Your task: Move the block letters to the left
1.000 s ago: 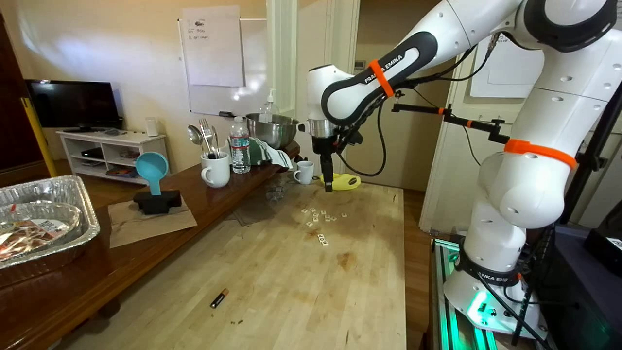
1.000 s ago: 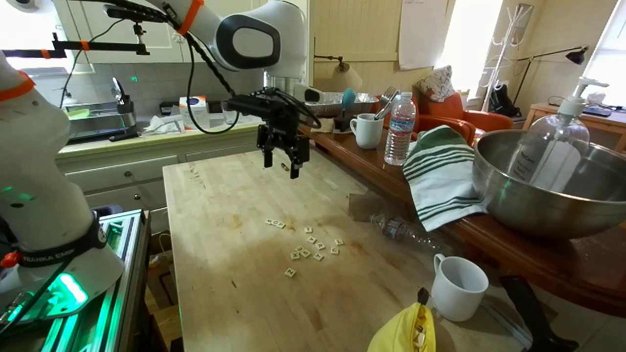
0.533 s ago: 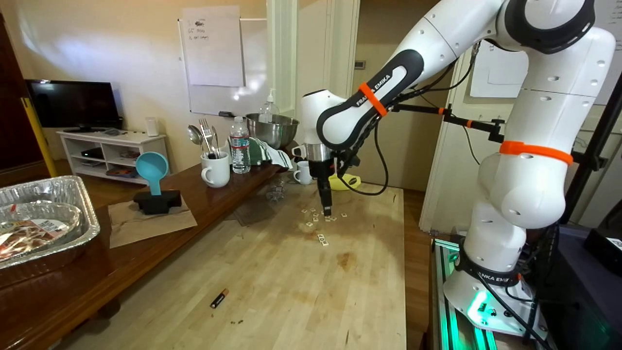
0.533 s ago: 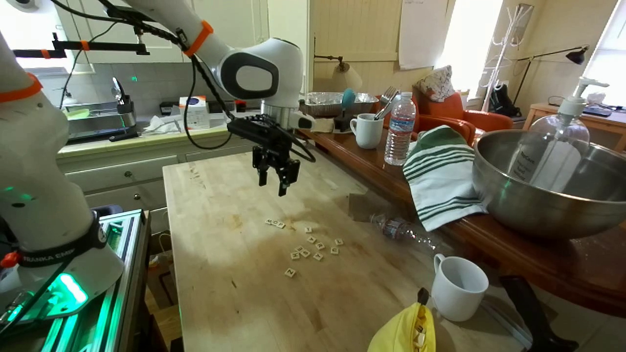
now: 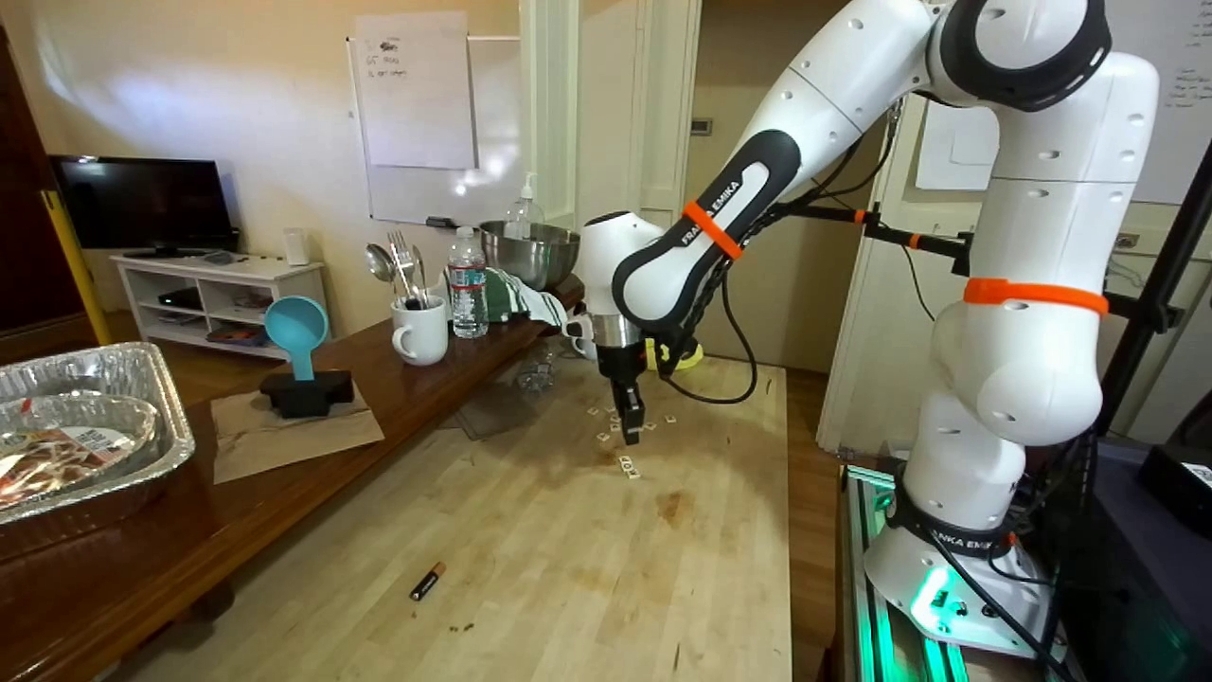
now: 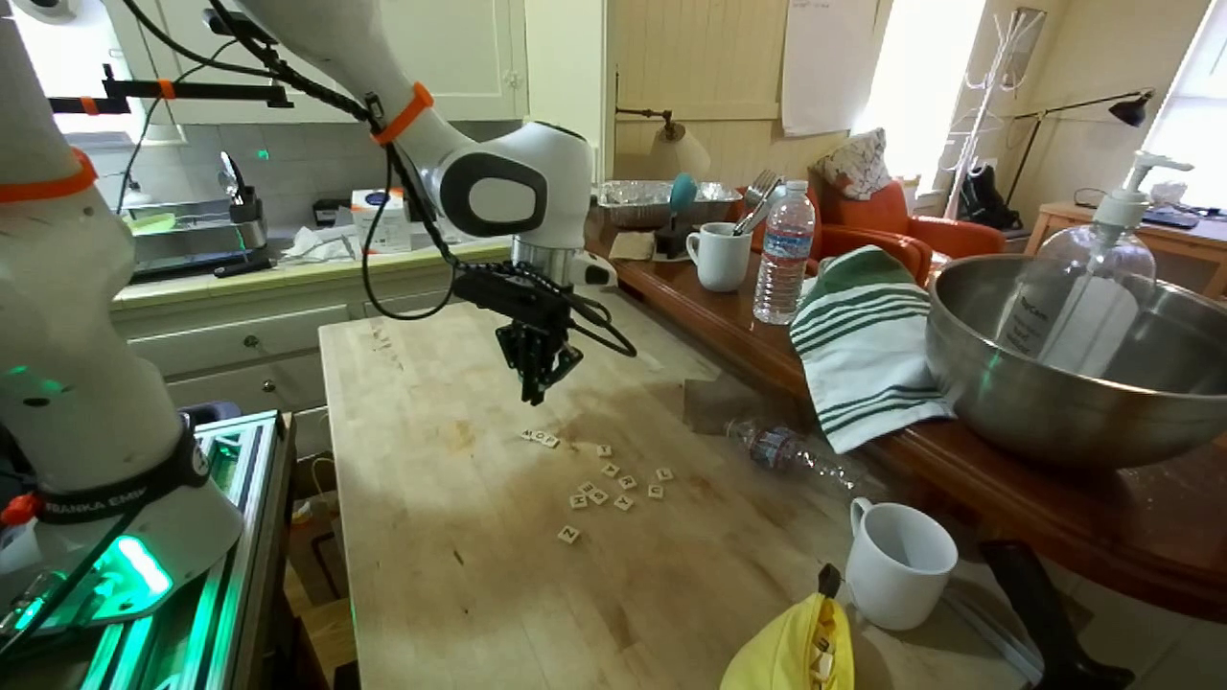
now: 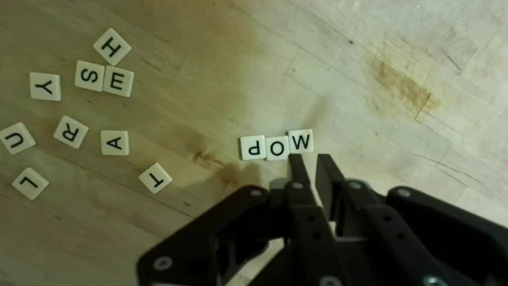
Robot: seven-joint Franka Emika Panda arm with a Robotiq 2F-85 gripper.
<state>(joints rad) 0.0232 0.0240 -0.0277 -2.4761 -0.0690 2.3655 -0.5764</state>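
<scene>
Your tool (image 7: 310, 159) hangs empty above the bench (image 6: 460, 594), fingers (image 7: 298, 170) slightly apart, near the flat block letters (image 7: 277, 148), which seem light, stiff, probably slick: pinch opposite side edges.

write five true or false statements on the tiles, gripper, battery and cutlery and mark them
The O tile is the middle of three in a row. True.
The gripper holds the O tile. False: the gripper is empty, its jaws a little apart.
The battery lies on the table. True.
The T tile touches the A tile. False: the T tile and A tile are apart.
The cutlery stands in the metal bowl. False: the cutlery stands in a mug.
</scene>
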